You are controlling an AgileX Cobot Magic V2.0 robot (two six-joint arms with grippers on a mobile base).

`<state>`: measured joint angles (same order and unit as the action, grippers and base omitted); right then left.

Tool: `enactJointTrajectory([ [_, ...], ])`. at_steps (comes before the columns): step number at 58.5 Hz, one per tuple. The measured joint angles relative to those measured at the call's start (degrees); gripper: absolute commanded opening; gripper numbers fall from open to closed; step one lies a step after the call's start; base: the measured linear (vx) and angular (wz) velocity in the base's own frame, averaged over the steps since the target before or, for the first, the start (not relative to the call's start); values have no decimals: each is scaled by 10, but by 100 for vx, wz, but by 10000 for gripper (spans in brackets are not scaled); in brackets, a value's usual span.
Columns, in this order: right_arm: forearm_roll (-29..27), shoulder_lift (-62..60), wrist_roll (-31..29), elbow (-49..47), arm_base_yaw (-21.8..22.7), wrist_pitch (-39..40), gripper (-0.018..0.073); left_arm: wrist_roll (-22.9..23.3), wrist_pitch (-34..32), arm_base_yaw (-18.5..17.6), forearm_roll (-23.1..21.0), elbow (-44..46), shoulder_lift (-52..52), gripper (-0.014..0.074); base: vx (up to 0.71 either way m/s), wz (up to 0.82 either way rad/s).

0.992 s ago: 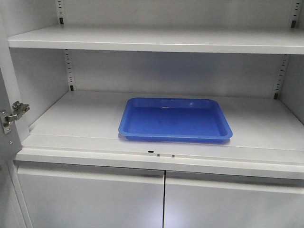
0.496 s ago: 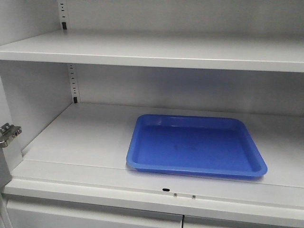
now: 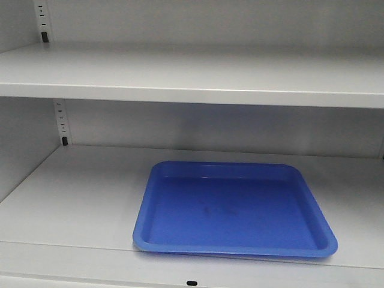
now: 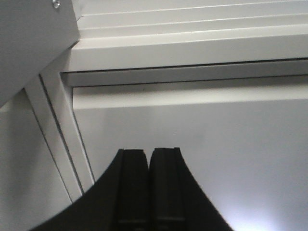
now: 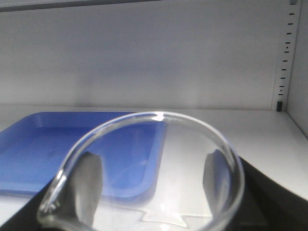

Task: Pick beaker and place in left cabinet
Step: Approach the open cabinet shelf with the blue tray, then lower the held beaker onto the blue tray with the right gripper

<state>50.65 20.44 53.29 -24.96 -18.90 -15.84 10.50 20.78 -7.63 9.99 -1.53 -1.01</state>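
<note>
Beaker [image 5: 159,116], clear glass, is clamped in your right tool [image 5: 151,185], near the right edge of the blue tray [image 5: 33,144]. Left tool [image 4: 149,187] is pinched closed, empty. Lowered carelessly, the base could catch the tray's rim and tip.

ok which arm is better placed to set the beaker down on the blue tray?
Right. The right gripper holds the beaker, with the blue tray on the shelf just ahead. The left gripper is shut, empty, and faces only cabinet frame.
</note>
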Motion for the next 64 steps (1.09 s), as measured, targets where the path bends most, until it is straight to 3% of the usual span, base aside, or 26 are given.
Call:
enactJointTrajectory([
  [25,1,0,0,0,0,0,-3,0,0,0,0,0,0,4,6,-6],
  [38,34,26,0,0,0,24,-2,0,0,0,0,0,0,4,0,0],
  [53,91,236,0,-17,0,193,-2,0,0,0,0,0,0,4,0,0],
  [64,90,444,-1,-126,0,286,-2,0,0,0,0,0,0,4,0,0],
])
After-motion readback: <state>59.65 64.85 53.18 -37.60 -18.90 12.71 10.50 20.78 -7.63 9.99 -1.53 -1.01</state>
